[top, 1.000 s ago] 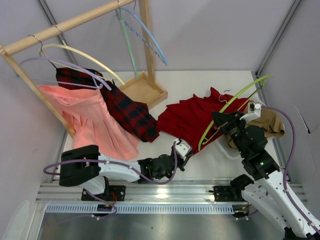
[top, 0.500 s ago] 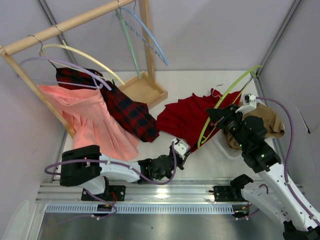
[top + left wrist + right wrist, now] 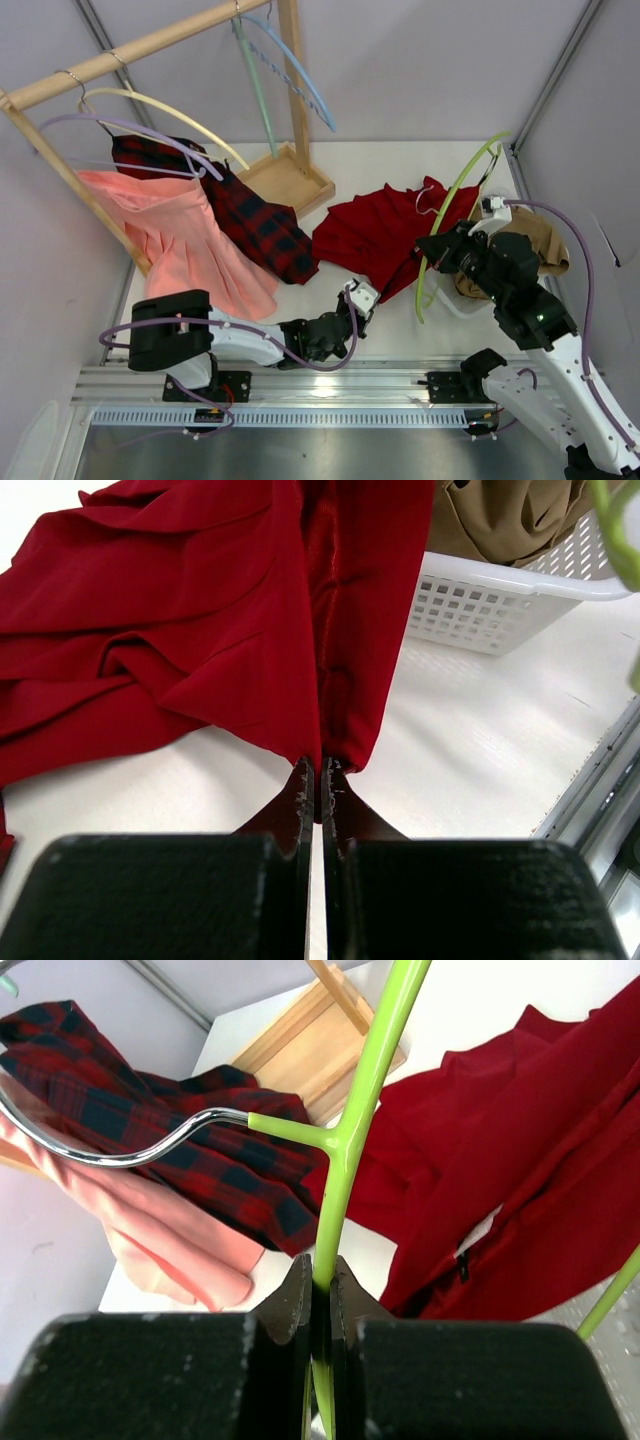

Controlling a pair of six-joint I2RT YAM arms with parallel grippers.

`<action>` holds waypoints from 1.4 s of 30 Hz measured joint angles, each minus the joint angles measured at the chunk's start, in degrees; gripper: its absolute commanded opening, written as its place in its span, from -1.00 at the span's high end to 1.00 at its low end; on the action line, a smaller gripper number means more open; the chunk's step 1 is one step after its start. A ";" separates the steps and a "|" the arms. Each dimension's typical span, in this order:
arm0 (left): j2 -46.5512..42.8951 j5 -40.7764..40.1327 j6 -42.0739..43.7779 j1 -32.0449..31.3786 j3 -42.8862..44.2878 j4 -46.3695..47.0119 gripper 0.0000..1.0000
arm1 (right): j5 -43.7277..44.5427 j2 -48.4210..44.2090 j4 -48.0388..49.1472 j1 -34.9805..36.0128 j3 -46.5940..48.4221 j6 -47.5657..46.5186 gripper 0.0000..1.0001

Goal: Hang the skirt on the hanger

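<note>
left gripper (image 3: 318, 772) low near the front rail, fingers pressed together on a fold at the edge of the skirt (image 3: 368, 235); right gripper (image 3: 321, 1278) raised, fingers pinching the hanger (image 3: 372, 1060) on its lime bar just below the hook junction; skirt lies crumpled centre-right on the white table (image 3: 395, 335); hanger is held in the air, tilted across the skirt's right side; can't tell if any of it is inside the waist; my read: both grasps done, threading the skirt onto the hanger not yet done; white basket (image 3: 500, 595) with tan cloth (image 3: 535, 245) just right of the skirt; far left, wooden rack (image 3: 140, 48) carries plaid skirt (image 3: 260, 225), pink skirt (image 3: 190, 250), light-blue hanger (image 3: 300, 75); plain pale walls behind
</note>
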 measured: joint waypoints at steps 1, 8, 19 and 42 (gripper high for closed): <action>0.00 -0.02 0.02 0.02 0.00 0.00 0.94 | -0.31 -0.59 -0.55 -0.07 -0.09 -0.26 1.00; 0.00 0.24 -0.61 0.85 0.39 -1.99 0.55 | -3.74 -4.61 -3.28 -0.31 -3.69 -1.95 1.00; -0.98 3.72 -6.75 6.32 7.02 -12.66 -0.26 | -8.79 -9.77 -5.57 -0.37 -9.35 -3.23 1.00; -0.13 17.79 -9.66 8.24 20.00 -31.80 -0.43 | -11.26 -10.12 -3.69 -0.46 -9.46 -4.50 1.00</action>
